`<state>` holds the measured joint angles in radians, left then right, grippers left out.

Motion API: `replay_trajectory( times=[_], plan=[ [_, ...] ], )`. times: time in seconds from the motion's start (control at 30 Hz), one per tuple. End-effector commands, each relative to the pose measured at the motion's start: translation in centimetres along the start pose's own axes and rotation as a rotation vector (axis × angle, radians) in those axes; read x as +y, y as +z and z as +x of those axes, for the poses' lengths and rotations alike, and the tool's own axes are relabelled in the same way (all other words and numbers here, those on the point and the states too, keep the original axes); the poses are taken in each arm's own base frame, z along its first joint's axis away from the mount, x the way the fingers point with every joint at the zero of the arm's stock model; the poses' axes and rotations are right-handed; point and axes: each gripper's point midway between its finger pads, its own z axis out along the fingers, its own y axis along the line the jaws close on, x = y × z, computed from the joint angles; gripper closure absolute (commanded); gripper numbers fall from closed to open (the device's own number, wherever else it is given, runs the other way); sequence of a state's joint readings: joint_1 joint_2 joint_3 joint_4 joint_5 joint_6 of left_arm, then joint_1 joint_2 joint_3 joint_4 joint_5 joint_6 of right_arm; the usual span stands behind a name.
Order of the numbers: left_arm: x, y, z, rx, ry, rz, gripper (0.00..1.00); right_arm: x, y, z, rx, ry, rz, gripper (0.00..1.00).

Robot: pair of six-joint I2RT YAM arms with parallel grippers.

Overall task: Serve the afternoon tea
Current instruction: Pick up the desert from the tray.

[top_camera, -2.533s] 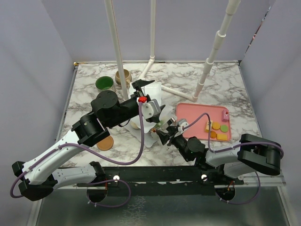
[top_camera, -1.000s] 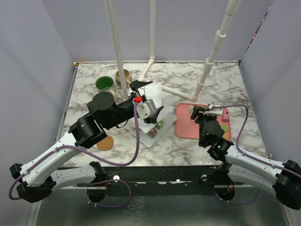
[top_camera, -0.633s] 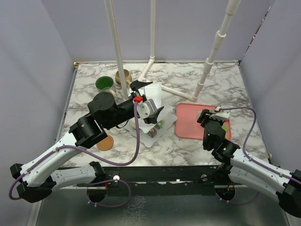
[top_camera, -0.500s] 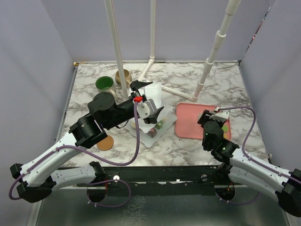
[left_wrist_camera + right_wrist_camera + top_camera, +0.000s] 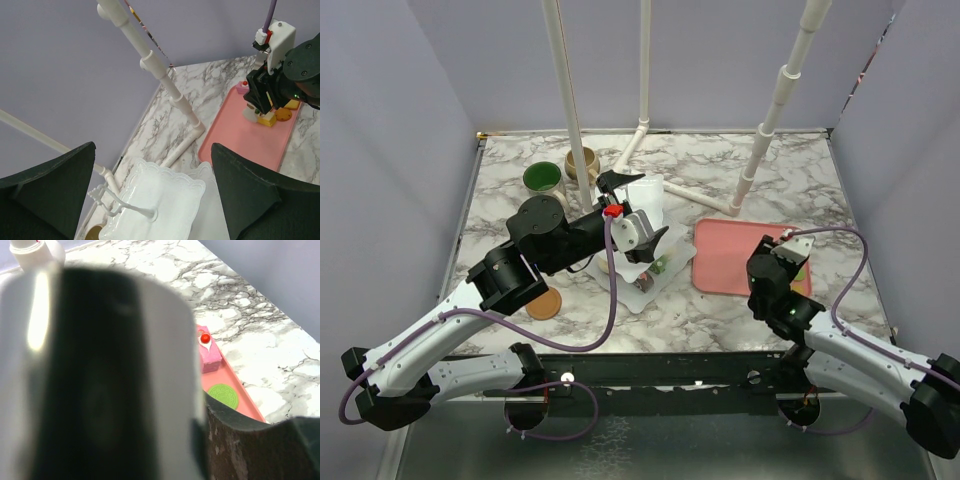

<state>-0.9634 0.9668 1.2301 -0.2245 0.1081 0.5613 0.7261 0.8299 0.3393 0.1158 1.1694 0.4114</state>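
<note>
The white tiered stand (image 5: 652,195) stands mid-table, with a small pastry (image 5: 661,265) on its lower plate. My left gripper (image 5: 640,208) hovers over it, open and empty; the left wrist view shows the top plate (image 5: 165,195) between the wide jaws. My right gripper (image 5: 788,252) is low over the right end of the pink tray (image 5: 725,262), at the pastries. The right wrist view is mostly blocked by a blurred metal tool; a pink cake (image 5: 209,352) and a green biscuit (image 5: 223,395) show beside it. A green-lined mug (image 5: 542,178), a beige mug (image 5: 582,162) and a brown coaster (image 5: 544,303) are on the left.
White pipe posts (image 5: 565,90) (image 5: 765,130) rise behind the stand and tray, with a pipe lying on the marble (image 5: 695,195). Grey walls close in the table on three sides. In the left wrist view, yellow and orange pieces (image 5: 277,116) lie under the right gripper (image 5: 261,107).
My right arm has swung from the stand's lower plate across to the right end of the pink tray. My left arm has not moved.
</note>
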Motion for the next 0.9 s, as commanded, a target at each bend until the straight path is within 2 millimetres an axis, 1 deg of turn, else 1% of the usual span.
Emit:
replay_trajectory(
  times=[0.0, 0.2, 0.4, 0.57, 0.7, 0.77, 0.83, 0.87],
  plan=[
    [0.5, -0.4, -0.5, -0.014, -0.007, -0.021, 0.01, -0.5, 0.4, 0.1, -0.015, 0.036, 0.027, 0.44],
    [0.8, -0.4, -0.6, -0.014, 0.001, -0.030, 0.01, -0.1, 0.9, 0.6, 0.026, 0.010, 0.043, 0.46],
    [1.2, -0.5, -1.1, -0.022, 0.008, -0.041, 0.01, 0.3, 1.0, 1.9, 0.100, -0.011, 0.045, 0.48],
    [1.6, -0.7, -1.6, -0.029, 0.020, -0.054, 0.01, 0.9, 1.1, 2.0, 0.108, -0.015, 0.040, 0.58],
    [2.0, -0.9, -1.9, -0.031, 0.028, -0.063, 0.01, 0.9, 1.2, 2.0, 0.110, -0.015, 0.045, 0.60],
    [2.1, -1.1, -2.1, -0.035, 0.033, -0.067, 0.01, 0.9, 1.1, 2.0, 0.110, -0.010, 0.043, 0.63],
    [2.3, -1.1, -2.2, -0.033, 0.040, -0.073, 0.01, 1.2, 1.1, 1.7, 0.104, -0.013, 0.014, 0.68],
    [2.4, -1.2, -2.2, -0.031, 0.042, -0.078, 0.01, 1.7, 1.1, 1.1, 0.091, -0.010, -0.012, 0.71]
  ],
)
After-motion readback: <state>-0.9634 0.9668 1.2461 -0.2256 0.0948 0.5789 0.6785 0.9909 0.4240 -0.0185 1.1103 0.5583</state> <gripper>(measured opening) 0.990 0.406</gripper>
